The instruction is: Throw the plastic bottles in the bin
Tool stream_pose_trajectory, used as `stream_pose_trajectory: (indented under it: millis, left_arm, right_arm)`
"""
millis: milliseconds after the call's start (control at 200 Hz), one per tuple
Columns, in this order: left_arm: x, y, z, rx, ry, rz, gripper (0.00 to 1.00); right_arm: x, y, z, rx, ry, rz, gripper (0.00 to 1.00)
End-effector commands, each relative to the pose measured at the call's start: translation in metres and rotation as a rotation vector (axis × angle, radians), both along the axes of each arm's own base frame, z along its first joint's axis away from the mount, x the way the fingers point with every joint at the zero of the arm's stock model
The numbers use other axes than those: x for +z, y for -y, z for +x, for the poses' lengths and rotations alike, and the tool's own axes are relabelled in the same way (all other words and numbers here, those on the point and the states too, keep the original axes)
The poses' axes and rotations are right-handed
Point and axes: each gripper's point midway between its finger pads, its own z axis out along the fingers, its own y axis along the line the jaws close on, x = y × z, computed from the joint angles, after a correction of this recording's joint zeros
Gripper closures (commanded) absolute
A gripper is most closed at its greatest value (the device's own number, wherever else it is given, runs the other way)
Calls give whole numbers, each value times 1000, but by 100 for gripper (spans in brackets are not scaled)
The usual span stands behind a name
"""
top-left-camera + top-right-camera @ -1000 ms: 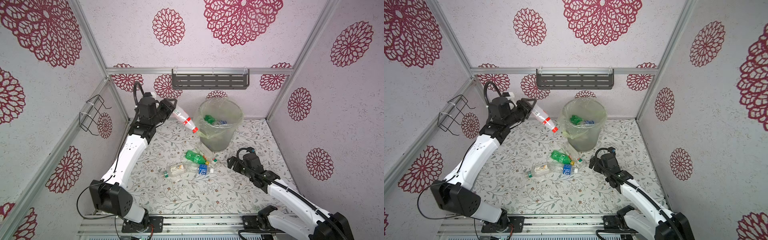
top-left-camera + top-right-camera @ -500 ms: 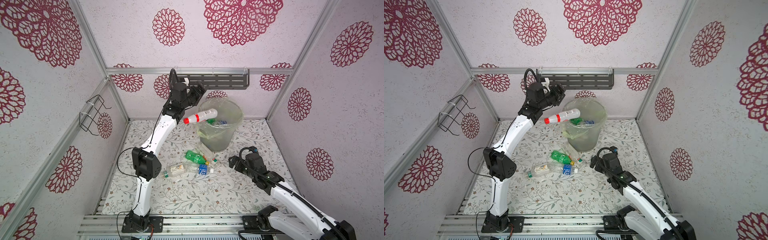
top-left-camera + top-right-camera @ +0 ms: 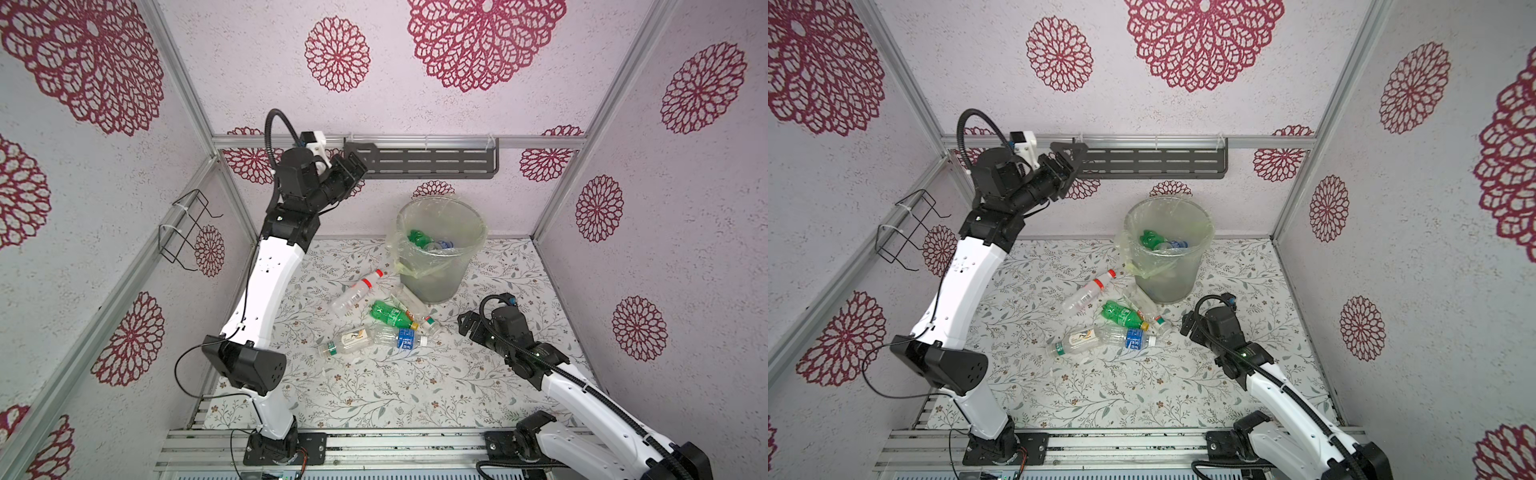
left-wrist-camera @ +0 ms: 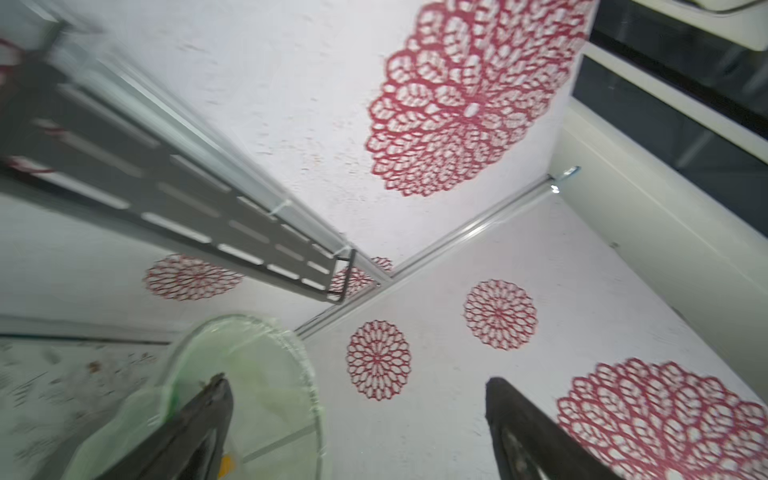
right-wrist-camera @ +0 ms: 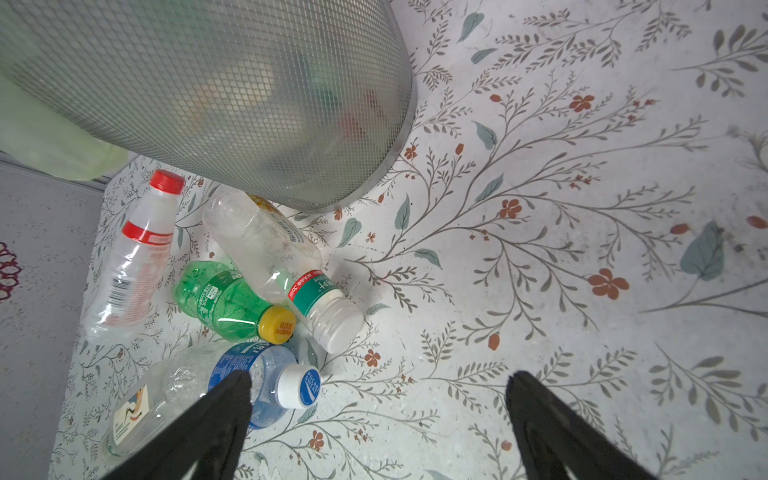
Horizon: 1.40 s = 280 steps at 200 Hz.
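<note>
Some plastic bottles (image 3: 417,237) in bin (image 3: 436,282), frame centre. Five loose bottles (image 3: 388,313) to go, on table (image 3: 415,386) lower-left of bin. My left gripper (image 3: 356,172), upper left: jaws apart, empty. Right gripper (image 3: 466,325) likewise, beside pile.

- left arm (image 3: 270,286): white shell links, black joints, a thin black wire looping by the elbow
- its wrist bears a white camera block (image 3: 318,143) and a ribbed black hose (image 3: 269,133)
- right arm (image 3: 582,397): same white and black, with a small green light (image 3: 1243,354)
- right gripper (image 5: 378,376): black tapered fingers
</note>
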Motion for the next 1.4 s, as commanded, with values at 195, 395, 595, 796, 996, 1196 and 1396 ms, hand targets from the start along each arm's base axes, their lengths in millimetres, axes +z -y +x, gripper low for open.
stream_pose_trajectory:
  millis: [195,395,595,796,996,1196,1396]
  left_arm:
    - [-189,-129,-24,239,-438,174,3]
    - [-247,-180,4,318,-559,489,3]
    - [-299,-188,75,277,-669,499,3]
    - [-329,-187,85,320,-685,475,3]
    - [-352,-184,79,349,-714,392,3]
    - [-366,-165,87,329,-706,272,3]
    - [-375,-135,110,296,-655,112,3]
  right_arm:
    - [4,2,1,-20,24,28,1]
    - [-3,-6,6,-2,8,45,1]
    - [-7,-8,6,7,-5,43,1]
    - [-4,-1,3,-11,20,23,1]
    - [-6,-3,6,4,7,-1,1]
    - [-14,-6,7,12,-18,4,1]
    - [-15,-5,5,7,-24,8,1]
